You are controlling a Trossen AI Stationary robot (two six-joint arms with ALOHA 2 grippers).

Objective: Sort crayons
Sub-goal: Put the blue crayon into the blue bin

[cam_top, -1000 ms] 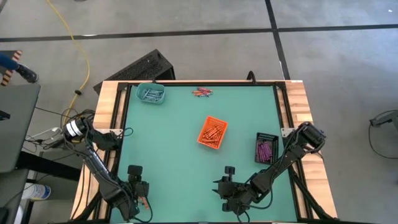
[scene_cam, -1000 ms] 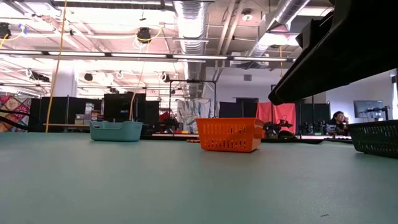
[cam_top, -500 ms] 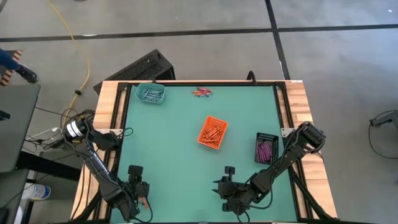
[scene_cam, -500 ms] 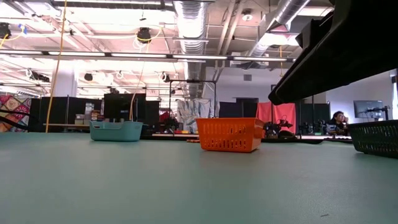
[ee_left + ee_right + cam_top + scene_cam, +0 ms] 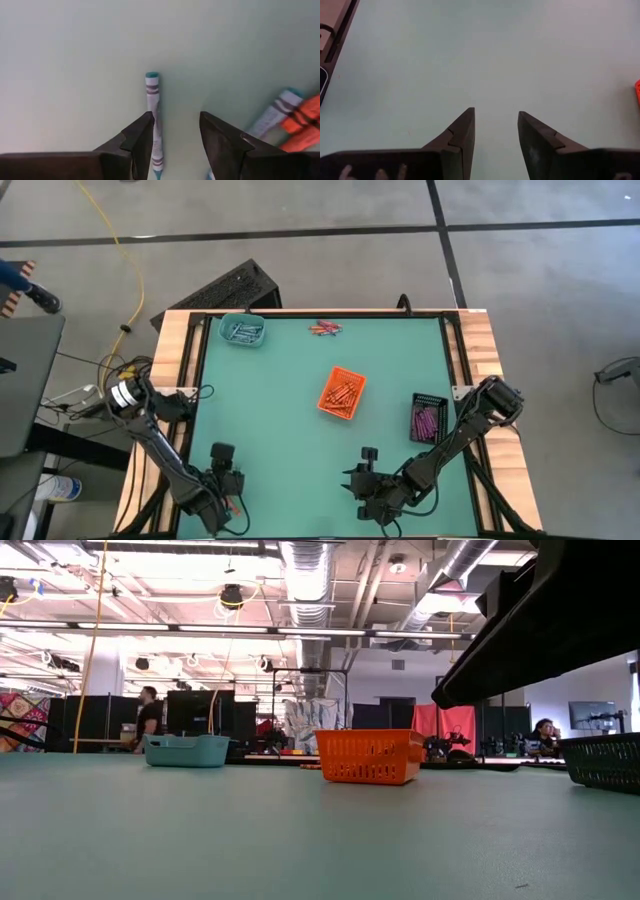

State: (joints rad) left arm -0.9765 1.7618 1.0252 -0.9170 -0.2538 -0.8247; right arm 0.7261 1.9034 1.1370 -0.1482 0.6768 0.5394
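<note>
Across the green desk (image 5: 290, 430) lies a workshop with ceiling ducts. Left pincer (image 5: 176, 131) hangs open, gripping nothing; a blue-tipped crayon (image 5: 154, 107) lies just inside one finger. Right pincer (image 5: 496, 125) gapes empty.

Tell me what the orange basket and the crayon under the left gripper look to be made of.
Orange basket: likely moulded plastic, matte, judging by its slotted lattice walls and uniform colour. Crayon: probably wax in a paper wrapper, pale with dark printed bands and a teal tip showing.
</note>
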